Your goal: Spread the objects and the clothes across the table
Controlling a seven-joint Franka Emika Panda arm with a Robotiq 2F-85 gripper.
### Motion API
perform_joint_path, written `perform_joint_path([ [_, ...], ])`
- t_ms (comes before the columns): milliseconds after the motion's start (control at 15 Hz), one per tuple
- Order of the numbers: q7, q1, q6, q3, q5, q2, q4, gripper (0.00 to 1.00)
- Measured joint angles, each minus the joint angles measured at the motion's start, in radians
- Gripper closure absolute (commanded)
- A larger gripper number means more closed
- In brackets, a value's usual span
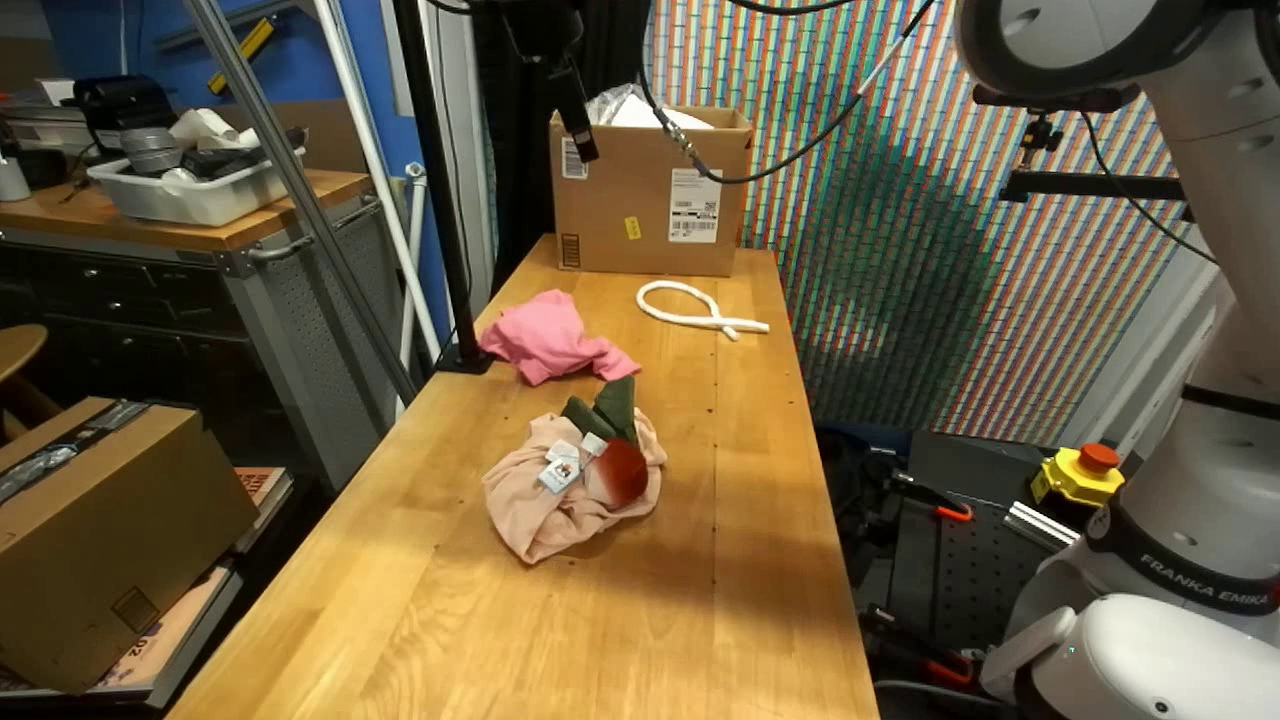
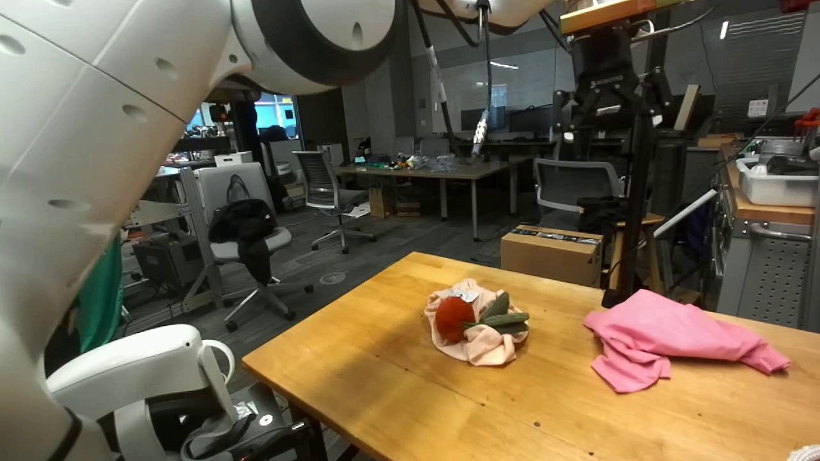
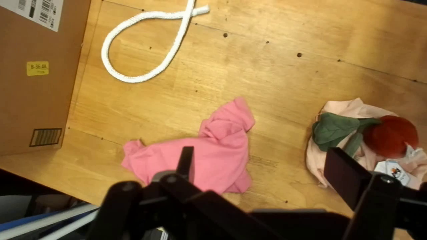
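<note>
A pink cloth [image 1: 560,340] lies crumpled on the wooden table; it also shows in the wrist view [image 3: 217,153]. A peach cloth [image 1: 530,515] lies bunched up, with a red round object [image 1: 622,473] with green leaves [image 1: 615,405] resting on it. They also show in an exterior view [image 2: 455,318]. White tags lie on the peach cloth. A white rope [image 3: 133,79] lies in a loop. My gripper [image 3: 262,163] is open and empty, high above the table. In the wrist view its fingers overlap the pink cloth and the peach cloth's edge without touching them.
A cardboard box [image 1: 640,220] stands at the table's far end, near the rope; it also fills the left of the wrist view [image 3: 36,100]. A black post [image 2: 631,211] stands at the table edge beside the pink cloth. Cables hang near the arm.
</note>
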Motion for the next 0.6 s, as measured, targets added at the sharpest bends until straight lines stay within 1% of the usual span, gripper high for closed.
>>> perform_joint_path([
  [333, 0.049, 0.034, 0.014, 0.051, 0.027, -0.132, -0.228, 0.00],
  [600, 0.088, 0.038, 0.095, 0.097, 0.076, -0.213, -0.426, 0.00],
])
